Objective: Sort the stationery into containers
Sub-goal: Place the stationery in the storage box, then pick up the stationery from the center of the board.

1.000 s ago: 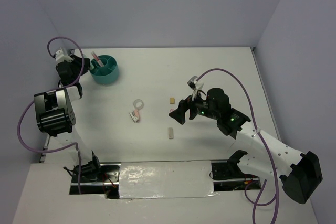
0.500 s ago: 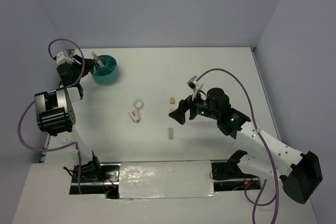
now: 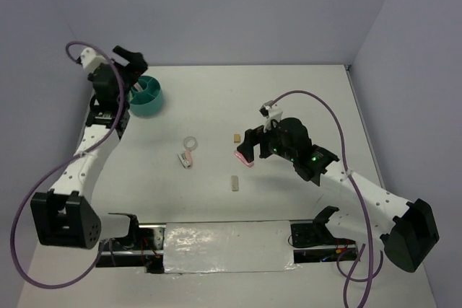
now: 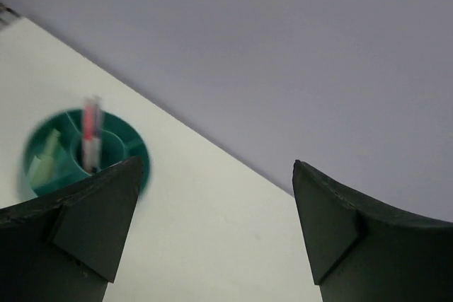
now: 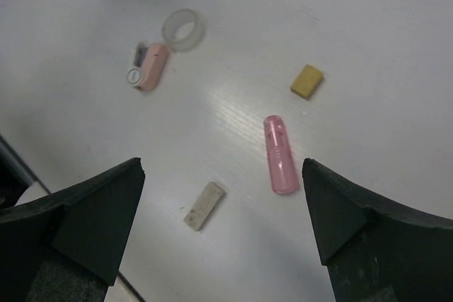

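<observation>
The teal cup [image 3: 146, 97] stands at the table's far left. In the left wrist view the cup [image 4: 42, 139] holds a pink pen [image 4: 90, 132] upright in its central well and a pale green piece [image 4: 46, 164] in a side compartment. My left gripper [image 3: 137, 71] hovers open and empty high above the table. My right gripper [image 3: 244, 151] is open above a pink oblong piece [image 5: 278, 153], touching nothing. A tan block [image 5: 306, 80], a pale block [image 5: 204, 205], a clear ring [image 5: 184, 30] and a pink-and-white piece [image 5: 148, 68] lie loose.
The loose pieces cluster mid-table between the arms, among them the ring [image 3: 190, 143] and the pale block [image 3: 234, 183]. The back wall rises close behind the cup. A foil-covered strip [image 3: 216, 239] runs along the near edge between the arm bases.
My left gripper opened wide and drew up and back from the cup, leaving the pink pen standing in it. The right gripper shifted slightly, still open.
</observation>
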Controlling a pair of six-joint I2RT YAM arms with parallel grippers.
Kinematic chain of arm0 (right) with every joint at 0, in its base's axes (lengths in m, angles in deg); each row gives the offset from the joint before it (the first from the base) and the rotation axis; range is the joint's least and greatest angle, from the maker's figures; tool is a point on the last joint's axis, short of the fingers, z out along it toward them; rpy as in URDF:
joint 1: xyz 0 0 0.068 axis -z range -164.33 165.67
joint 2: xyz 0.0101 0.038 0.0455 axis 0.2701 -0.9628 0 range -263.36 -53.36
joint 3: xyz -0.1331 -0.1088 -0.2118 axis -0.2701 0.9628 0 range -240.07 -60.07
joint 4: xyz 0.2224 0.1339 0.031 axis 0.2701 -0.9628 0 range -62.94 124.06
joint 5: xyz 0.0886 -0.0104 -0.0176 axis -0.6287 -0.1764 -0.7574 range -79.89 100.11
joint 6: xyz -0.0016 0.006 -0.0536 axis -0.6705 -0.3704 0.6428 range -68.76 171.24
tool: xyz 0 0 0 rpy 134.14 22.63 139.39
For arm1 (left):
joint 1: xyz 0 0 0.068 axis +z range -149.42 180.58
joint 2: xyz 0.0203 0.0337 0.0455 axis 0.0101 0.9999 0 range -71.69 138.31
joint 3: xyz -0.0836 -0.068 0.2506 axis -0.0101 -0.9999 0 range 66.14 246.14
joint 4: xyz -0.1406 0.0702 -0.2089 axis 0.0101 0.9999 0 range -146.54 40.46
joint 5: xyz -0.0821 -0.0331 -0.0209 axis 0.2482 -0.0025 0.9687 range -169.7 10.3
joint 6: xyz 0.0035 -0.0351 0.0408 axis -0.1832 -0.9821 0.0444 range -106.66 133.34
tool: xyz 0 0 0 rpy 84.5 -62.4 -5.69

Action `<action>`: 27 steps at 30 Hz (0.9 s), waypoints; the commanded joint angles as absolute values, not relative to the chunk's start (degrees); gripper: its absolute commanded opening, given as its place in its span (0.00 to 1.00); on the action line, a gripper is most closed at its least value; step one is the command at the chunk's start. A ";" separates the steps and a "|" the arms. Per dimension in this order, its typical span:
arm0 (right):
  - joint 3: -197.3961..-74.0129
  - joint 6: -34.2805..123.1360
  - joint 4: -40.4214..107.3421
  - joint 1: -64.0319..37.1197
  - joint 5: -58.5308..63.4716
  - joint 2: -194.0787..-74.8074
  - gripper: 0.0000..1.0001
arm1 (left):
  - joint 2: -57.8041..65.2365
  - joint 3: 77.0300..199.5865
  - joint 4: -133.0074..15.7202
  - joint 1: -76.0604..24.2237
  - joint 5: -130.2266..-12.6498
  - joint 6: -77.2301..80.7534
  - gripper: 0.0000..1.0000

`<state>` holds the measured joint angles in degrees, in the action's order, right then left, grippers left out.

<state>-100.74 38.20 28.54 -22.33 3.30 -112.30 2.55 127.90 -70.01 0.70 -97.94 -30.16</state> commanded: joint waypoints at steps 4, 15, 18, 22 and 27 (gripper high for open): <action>-104.01 29.90 22.91 -22.12 28.61 -105.59 1.00 | 1.52 133.65 -29.67 -19.34 -117.84 -43.84 0.99; -114.12 11.44 -9.96 -21.95 60.47 -91.88 1.00 | 35.14 158.40 -0.31 -52.67 -118.47 -74.71 0.99; -113.16 13.09 -10.32 -21.68 60.12 -84.06 1.00 | 41.14 163.69 -1.86 -55.14 -114.60 -75.51 0.99; -114.38 14.59 -12.52 -21.68 60.39 -82.19 1.00 | 46.16 164.14 -7.22 -55.93 -107.22 -74.99 0.94; -113.95 17.84 -11.74 -21.68 57.67 -83.59 1.00 | 55.21 172.11 -3.46 -55.93 -102.73 -74.46 0.92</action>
<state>-113.28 16.00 -10.59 -21.82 57.66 -82.01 52.05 167.28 -6.50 -56.00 -106.44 -72.85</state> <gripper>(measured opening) 0.997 0.922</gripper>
